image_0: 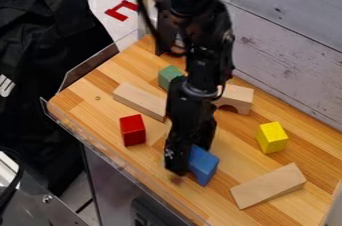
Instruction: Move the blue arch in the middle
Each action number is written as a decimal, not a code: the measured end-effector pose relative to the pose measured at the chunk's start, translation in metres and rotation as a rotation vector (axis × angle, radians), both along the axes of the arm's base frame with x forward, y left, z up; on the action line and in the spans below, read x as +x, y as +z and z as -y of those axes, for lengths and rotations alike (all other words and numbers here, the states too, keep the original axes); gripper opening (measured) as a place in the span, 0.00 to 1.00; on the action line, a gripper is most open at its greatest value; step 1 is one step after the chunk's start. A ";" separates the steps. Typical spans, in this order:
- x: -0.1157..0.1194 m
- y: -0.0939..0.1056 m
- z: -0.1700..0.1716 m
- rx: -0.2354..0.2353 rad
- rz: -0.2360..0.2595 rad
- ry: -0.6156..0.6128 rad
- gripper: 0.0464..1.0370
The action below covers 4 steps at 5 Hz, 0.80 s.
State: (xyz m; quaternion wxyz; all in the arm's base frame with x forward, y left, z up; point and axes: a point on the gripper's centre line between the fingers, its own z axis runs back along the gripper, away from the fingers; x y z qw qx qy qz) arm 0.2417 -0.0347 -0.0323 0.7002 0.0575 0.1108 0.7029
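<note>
Step in hand, as judged: securing the blue arch (206,165), with the carry to the middle still to be done. The arch sits close to the clear-rimmed edge of the bench (249,162), on the near side of its middle. The black gripper (189,159) is down right beside it, apparently against its side. Whether the gripper is spread, pressed together or pinching the arch cannot be told.

Next move: confirm a firm hold, lift slightly, carry towards the wall-side edge as far as the middle of the bench, then set down level and release. A slack hold could let the arch twist or drop on lifting.

Other items noted: a red block (132,131) nearer the left corner of the bench; a long plain wooden block (139,101) between it and the far corner; a green block (169,76) towards the far corner; a plain wooden arch (237,98) by the wall-side edge; a yellow block (272,138) near the same edge, further right; a wooden wedge (268,186) towards the right-hand end.

Obstruction: the red block and long block flank the middle on the left, so a wide swing that way risks a knock. The arm itself hides part of the middle
</note>
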 end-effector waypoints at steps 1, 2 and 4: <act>-0.005 -0.002 -0.001 -0.004 -0.009 -0.023 0.93; -0.004 -0.003 -0.001 -0.013 0.019 -0.058 0.66; 0.005 0.030 0.006 0.050 0.155 -0.109 0.57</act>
